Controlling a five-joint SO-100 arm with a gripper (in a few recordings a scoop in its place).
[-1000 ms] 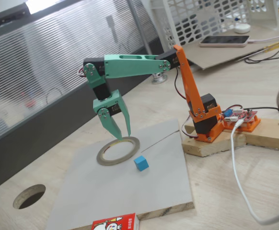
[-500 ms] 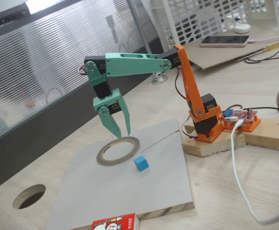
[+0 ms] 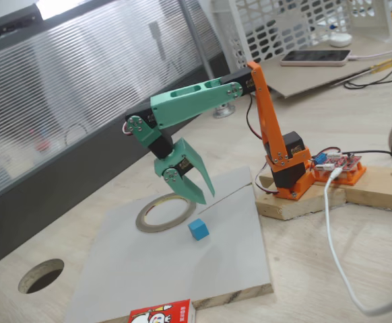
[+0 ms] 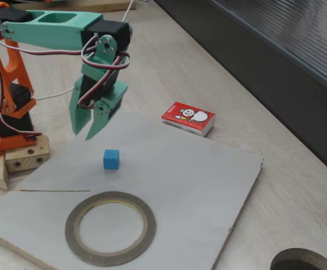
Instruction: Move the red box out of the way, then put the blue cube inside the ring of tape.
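The gripper [image 4: 89, 130], fingers slightly spread and empty, is swinging off the ring of tape [image 4: 110, 227] toward the blue cube [image 4: 111, 159] just beneath it; the red box [image 4: 188, 118] is lying well aside, so picking looks next.

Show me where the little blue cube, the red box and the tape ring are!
blue cube [image 4: 111, 159]: fixed view, on its front face.
red box [image 4: 188, 118]: fixed view, on its printed top, by the white cartoon figure.
ring of tape [image 4: 73, 241]: fixed view, on the flat band at its left side.
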